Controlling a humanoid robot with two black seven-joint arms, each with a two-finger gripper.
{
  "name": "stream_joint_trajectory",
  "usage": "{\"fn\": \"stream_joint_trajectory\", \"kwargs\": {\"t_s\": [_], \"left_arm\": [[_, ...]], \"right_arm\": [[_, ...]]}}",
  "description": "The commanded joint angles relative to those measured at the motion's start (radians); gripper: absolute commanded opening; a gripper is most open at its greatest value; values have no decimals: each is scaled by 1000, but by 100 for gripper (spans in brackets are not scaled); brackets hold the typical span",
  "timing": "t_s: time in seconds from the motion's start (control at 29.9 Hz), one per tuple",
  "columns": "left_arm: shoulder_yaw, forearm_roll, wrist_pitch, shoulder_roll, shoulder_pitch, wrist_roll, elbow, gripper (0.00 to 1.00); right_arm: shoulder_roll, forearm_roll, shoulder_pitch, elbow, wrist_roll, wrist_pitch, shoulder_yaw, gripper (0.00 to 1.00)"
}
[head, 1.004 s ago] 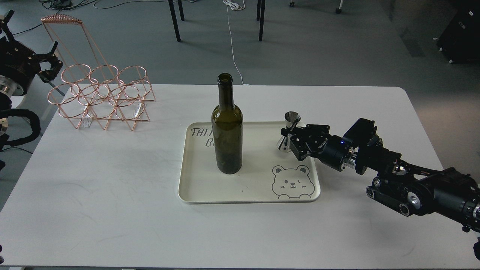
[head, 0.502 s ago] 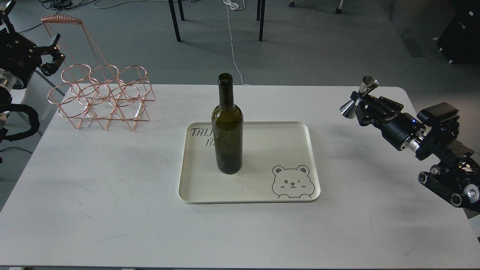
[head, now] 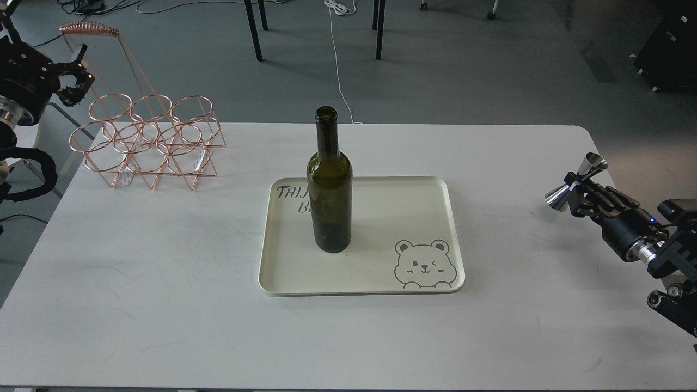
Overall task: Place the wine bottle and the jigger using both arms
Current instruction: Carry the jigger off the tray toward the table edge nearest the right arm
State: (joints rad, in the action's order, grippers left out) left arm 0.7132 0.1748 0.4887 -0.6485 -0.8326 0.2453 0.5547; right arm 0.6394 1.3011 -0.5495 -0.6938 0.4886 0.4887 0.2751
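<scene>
The dark green wine bottle stands upright on the left half of a cream tray with a bear drawing, in the middle of the white table. My right gripper is shut on the waist of the silver jigger and holds it tilted above the table's right edge, well right of the tray. My left gripper hangs off the table's far left corner, next to the copper rack, with its fingers spread and nothing in them.
A copper wire bottle rack stands at the table's back left. Chair and table legs and cables lie on the floor beyond the table.
My right gripper has carried the jigger from the tray's right rim up and out to the right, then lower toward the table's right edge. The bottle has not moved. The left gripper shifted slightly.
</scene>
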Motion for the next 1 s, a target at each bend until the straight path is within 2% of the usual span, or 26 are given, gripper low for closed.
{"fn": "stream_joint_trajectory", "kwargs": {"t_s": [0.0, 0.47, 0.67, 0.9, 0.97], "left_arm": [[0, 0, 0, -3, 1, 0, 1, 98], [0, 2, 0, -11, 0, 2, 1, 98], [0, 0, 0, -10, -5, 0, 1, 98], [0, 0, 0, -11, -10, 0, 1, 98], [0, 0, 0, -11, -10, 0, 1, 98]], "right_arm": [[-6, 0, 5, 8, 0, 0, 0, 22], [-27, 1, 22, 2, 0, 0, -23, 25], [-27, 1, 34, -4, 0, 0, -23, 34], [-26, 1, 34, -18, 0, 0, -27, 38], [-15, 1, 34, -38, 0, 0, -30, 42]]}}
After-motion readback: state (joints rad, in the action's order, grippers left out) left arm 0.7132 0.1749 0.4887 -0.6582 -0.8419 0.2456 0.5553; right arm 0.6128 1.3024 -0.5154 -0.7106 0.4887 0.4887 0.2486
